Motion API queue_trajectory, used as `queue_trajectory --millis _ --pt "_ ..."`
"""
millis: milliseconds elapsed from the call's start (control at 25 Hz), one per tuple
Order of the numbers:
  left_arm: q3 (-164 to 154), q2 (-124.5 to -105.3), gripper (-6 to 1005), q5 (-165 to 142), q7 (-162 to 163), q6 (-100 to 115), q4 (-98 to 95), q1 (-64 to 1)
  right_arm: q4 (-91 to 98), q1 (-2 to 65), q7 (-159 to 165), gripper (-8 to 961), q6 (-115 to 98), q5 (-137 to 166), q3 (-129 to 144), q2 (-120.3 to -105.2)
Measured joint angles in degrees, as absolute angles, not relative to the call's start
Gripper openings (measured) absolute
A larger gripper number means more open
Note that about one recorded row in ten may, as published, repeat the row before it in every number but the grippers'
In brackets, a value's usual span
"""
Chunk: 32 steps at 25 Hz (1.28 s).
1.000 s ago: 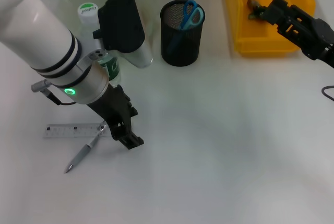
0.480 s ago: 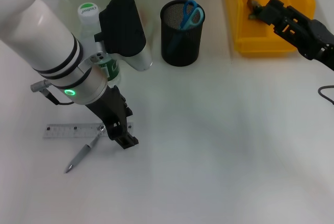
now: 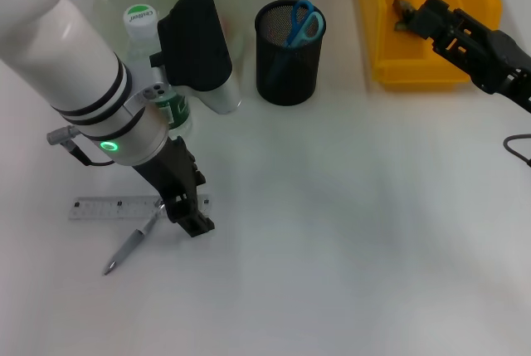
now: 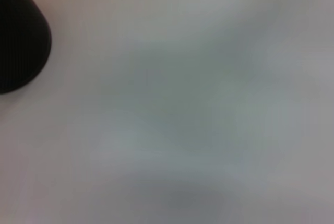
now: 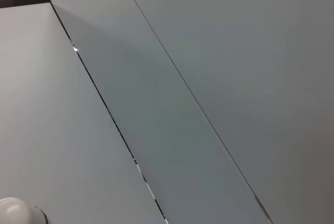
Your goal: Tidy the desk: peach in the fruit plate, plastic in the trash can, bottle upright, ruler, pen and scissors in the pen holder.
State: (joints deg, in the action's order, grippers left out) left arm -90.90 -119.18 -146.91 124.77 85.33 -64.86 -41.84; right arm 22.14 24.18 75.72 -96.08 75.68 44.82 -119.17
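The left gripper [image 3: 189, 217] hovers low left of the surface's middle, over the right end of the clear flat plastic ruler [image 3: 116, 207], whose long axis runs parallel to the front edge. The slim grey pen [image 3: 133, 245] lies diagonally just in front, touching the ruler. This arm is far nearer. I cannot tell how its jaws stand. The right gripper [image 3: 406, 14] hangs over the yellow plastic bin [image 3: 382, 49], jaws unreadable too.
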Motion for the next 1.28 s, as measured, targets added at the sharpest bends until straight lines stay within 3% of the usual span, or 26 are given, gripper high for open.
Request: queue_trajectory --millis 1280 --pt "-93.18 -119.17 701 -147.34 125.87 83.78 -62.36 -43.68 20.74 25.58 75.86 652 -95.88 75.41 44.2 -119.08"
